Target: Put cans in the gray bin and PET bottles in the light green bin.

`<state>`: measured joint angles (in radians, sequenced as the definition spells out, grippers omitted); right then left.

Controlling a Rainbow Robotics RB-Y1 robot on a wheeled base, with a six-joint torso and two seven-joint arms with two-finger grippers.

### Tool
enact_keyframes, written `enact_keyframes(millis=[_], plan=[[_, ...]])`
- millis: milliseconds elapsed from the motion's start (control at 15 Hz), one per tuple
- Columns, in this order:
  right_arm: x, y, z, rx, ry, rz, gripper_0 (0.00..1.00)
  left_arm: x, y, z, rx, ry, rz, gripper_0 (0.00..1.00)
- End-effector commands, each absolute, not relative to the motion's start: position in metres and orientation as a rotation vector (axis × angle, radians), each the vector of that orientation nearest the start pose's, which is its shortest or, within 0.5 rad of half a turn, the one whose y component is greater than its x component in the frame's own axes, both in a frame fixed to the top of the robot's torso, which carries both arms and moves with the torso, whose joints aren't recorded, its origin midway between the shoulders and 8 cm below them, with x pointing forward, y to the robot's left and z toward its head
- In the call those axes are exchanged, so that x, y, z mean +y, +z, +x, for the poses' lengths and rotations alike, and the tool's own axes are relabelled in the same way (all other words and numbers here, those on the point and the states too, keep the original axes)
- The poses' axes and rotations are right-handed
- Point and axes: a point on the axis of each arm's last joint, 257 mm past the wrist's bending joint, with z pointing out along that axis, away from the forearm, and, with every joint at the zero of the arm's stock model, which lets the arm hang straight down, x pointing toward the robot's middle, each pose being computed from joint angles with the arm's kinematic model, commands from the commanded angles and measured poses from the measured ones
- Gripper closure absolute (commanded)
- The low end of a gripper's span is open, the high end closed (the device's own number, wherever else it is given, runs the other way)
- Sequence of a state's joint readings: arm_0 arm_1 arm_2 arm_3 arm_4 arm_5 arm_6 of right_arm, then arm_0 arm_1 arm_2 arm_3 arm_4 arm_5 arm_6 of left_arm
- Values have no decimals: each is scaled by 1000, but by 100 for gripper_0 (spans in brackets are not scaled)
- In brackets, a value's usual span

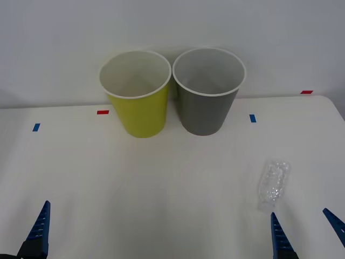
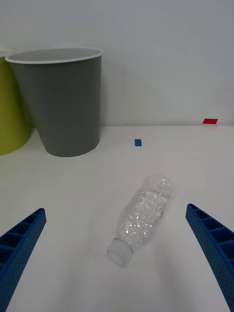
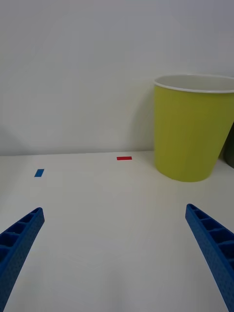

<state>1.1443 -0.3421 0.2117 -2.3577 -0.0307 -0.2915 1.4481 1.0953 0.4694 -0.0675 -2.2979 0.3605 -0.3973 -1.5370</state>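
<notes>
The light green bin and the gray bin stand upright side by side at the back of the white table, green on the left. One clear crinkled PET bottle lies on its side at the front right, cap toward me. My right gripper is open just short of the bottle, its fingers apart on either side of the cap end, not touching. My left gripper is open over bare table at the front left, one finger showing. Cans are out of view.
Small tape marks lie on the table: red and blue on the left, blue and red on the right. A plain wall stands close behind the bins. The table's right edge runs well to the right of the bottle.
</notes>
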Motion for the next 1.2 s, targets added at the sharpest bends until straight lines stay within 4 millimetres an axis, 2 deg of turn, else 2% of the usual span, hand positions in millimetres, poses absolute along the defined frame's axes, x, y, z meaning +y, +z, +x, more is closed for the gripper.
enact_keyframes(millis=[67, 1200], plan=[[-245, -199, 245, 1654, 44, -51, 0, 313, -178, 253, 1570, -20, -18, 0], [-245, -199, 245, 1654, 44, -51, 0, 313, -178, 253, 1570, -20, -18, 0]])
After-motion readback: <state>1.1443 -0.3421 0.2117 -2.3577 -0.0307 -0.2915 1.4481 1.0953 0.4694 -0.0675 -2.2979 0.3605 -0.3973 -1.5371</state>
